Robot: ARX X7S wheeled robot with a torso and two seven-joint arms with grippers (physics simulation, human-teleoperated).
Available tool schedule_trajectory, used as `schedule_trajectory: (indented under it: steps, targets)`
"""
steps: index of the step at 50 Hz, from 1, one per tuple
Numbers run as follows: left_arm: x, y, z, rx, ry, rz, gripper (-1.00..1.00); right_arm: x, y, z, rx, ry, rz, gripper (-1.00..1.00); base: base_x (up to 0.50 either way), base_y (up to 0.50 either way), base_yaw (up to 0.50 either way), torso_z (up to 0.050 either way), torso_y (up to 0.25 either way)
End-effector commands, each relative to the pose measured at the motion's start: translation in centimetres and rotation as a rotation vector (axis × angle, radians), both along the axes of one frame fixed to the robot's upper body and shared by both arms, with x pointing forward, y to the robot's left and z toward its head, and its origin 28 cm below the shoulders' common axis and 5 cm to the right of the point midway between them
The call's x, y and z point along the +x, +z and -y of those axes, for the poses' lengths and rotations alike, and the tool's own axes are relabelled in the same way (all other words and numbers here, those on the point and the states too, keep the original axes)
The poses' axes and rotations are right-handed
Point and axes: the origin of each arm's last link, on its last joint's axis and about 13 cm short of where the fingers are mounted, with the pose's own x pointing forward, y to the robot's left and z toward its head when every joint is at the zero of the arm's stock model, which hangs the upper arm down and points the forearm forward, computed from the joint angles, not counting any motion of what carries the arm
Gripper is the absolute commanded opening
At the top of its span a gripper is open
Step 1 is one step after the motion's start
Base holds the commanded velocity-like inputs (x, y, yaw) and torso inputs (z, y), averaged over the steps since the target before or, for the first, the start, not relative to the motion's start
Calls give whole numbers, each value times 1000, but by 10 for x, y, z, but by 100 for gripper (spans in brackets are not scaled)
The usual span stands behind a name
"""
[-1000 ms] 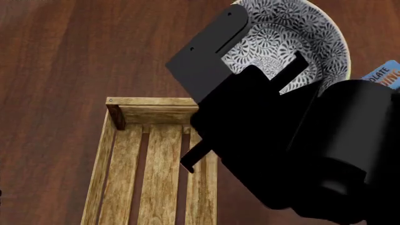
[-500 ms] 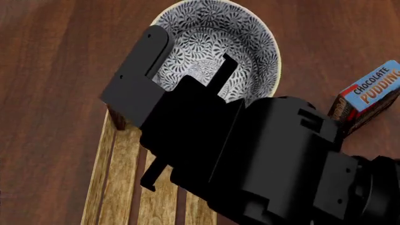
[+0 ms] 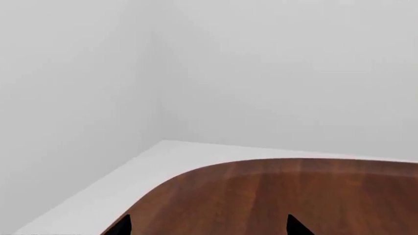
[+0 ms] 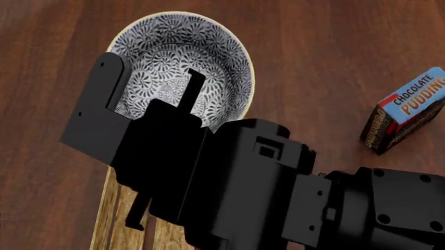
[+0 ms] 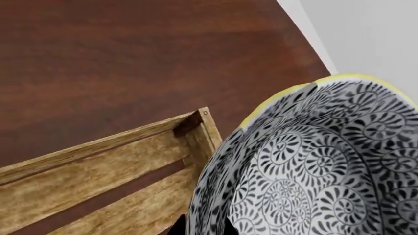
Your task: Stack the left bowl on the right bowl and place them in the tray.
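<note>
Head view shows the right gripper (image 4: 167,109) pinched on the patterned bowl's (image 4: 208,52) rim, probably carrying it over the tray (image 4: 118,213).

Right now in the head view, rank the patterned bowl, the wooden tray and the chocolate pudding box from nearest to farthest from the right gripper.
1. Patterned bowl: gripped at its rim by the right gripper.
2. Wooden tray: just below the gripper, mostly hidden by the arm.
3. Chocolate pudding box: far off at the table's right side.
</note>
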Motion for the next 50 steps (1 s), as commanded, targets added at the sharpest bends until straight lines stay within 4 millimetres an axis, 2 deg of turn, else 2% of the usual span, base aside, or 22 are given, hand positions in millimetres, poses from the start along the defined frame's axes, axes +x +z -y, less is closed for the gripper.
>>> schedule_trajectory:
  steps: [1,13,50]
  targets:
    - [-1,2,-3,-10,12,7,100,7,1,-11,-30,38,60,-100,0,0,0,0,0]
    - [-3,3,-4,-14,16,12,100,6,-7,-20,-74,66,15,-100,0,0,0,0,1]
    - [-4,4,-2,-11,11,12,100,6,-32,-13,-53,21,-83,-100,0,0,0,1,1]
